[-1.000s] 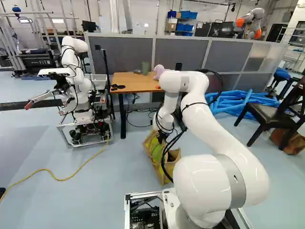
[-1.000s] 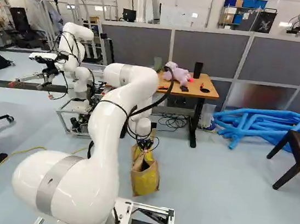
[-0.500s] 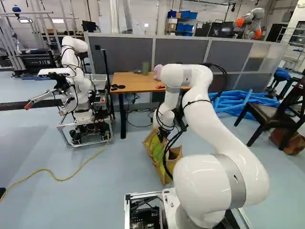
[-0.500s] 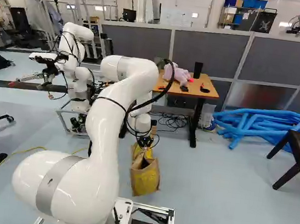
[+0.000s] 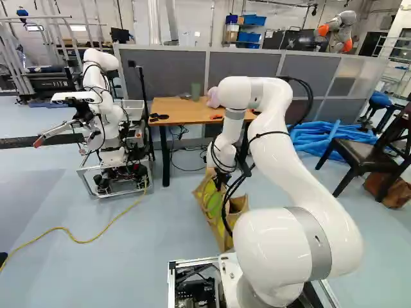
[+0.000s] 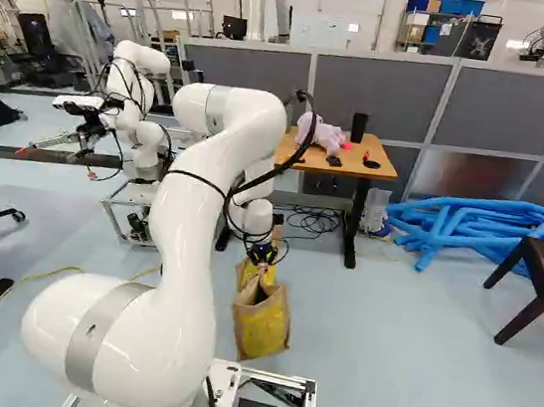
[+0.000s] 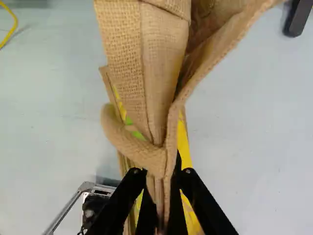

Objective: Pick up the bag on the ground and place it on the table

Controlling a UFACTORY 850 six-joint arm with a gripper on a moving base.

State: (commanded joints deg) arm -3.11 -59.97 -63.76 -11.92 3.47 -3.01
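My gripper point(image 6: 262, 255) is low over the floor, at the top of the tan and yellow bag point(image 6: 262, 325). In the wrist view both fingers of the gripper point(image 7: 162, 180) press the bag's woven cloth point(image 7: 122, 54) between them, gathered into folds. The bag hangs or stands upright between the arm's base and the table; whether its bottom touches the floor I cannot tell. Cables partly cover it in the left base view. The wooden table point(image 5: 186, 110) stands beyond, against the grey partition.
On the table lie a pink plush toy point(image 6: 323, 133), a black cup point(image 6: 359, 127) and small items. Another robot point(image 5: 103, 115) stands left of the table. Blue tubes point(image 6: 480, 227) and a dark chair point(image 5: 363, 154) are to the right. A yellow cable point(image 5: 70, 236) crosses the floor.
My arm's upper bend has risen, and the wrist has come slightly up and back. The bag's top has shifted a little with the gripper. The base has not moved.
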